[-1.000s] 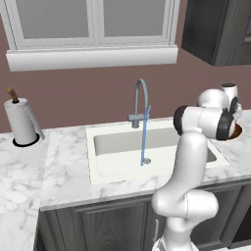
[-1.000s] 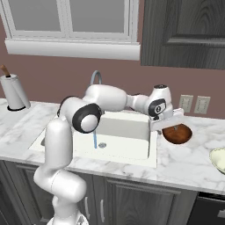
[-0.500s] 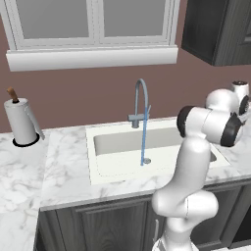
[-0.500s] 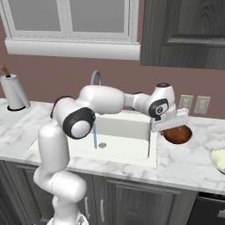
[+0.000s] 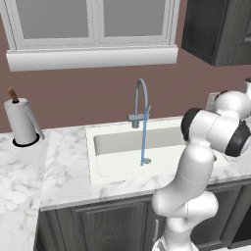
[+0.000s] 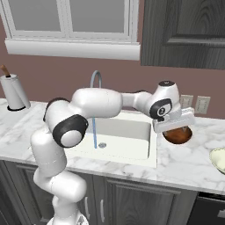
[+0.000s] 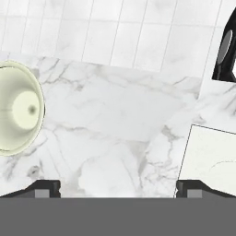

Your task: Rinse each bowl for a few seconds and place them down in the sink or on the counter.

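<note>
One glossy reddish-brown bowl [image 6: 179,136] rests on the white marble counter [image 6: 184,162] just right of the sink [image 6: 132,151]. My gripper [image 6: 175,128] hovers right over its near rim, and the hand covers part of the bowl. In the hand view the gripper [image 7: 118,186] is open, its two dark fingertips [image 7: 46,187] wide apart over bare marble with nothing between them. The grey gooseneck faucet [image 5: 141,99] sends a thin blue stream of water [image 5: 144,142] into the sink [image 5: 117,169].
A pale yellow-green bowl [image 6: 218,159] [image 7: 18,109] sits on the counter further right. Wall sockets [image 6: 202,104] are behind the hand. A paper towel holder [image 5: 20,122] stands at the far left. Dark cabinet doors [image 6: 132,202] run below, and a dark wall cabinet [image 6: 189,30] hangs above.
The arm's elbow has swung over the sink and the hand has shifted slightly further out over the brown bowl. The bowl stays where it was and the jaws remain wide.
</note>
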Available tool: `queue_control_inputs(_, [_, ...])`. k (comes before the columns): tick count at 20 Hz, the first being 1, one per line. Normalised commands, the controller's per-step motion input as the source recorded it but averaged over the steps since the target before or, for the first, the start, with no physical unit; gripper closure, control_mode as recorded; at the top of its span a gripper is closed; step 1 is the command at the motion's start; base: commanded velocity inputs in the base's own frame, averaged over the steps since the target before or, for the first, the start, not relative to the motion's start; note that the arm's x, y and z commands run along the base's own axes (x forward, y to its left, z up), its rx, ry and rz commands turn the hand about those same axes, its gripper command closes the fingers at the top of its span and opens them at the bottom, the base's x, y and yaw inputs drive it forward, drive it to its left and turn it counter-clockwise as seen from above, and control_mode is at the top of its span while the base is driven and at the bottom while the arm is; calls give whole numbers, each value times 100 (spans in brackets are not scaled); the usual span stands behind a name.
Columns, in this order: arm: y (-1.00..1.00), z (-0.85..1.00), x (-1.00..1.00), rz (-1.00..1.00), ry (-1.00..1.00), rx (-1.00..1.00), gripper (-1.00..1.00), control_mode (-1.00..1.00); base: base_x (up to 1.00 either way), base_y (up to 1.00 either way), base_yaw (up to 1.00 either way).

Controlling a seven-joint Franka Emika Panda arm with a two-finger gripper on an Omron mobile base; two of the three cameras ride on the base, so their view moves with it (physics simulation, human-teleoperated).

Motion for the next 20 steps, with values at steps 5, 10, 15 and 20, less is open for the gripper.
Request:
queue_control_inputs(5, [-14,37,-46,-6,0,-4,-100,-100,0,0,0])
queue_control_inputs(10, [-24,13,-41,-7,0,-5,-100,-100,0,0,0])
queue_control_inputs(15, [-30,1,-39,-6,0,-1,-100,-100,0,0,0])
queue_control_inputs(20, [-12,0,-26,-3,0,-2,-100,-100,0,0,0])
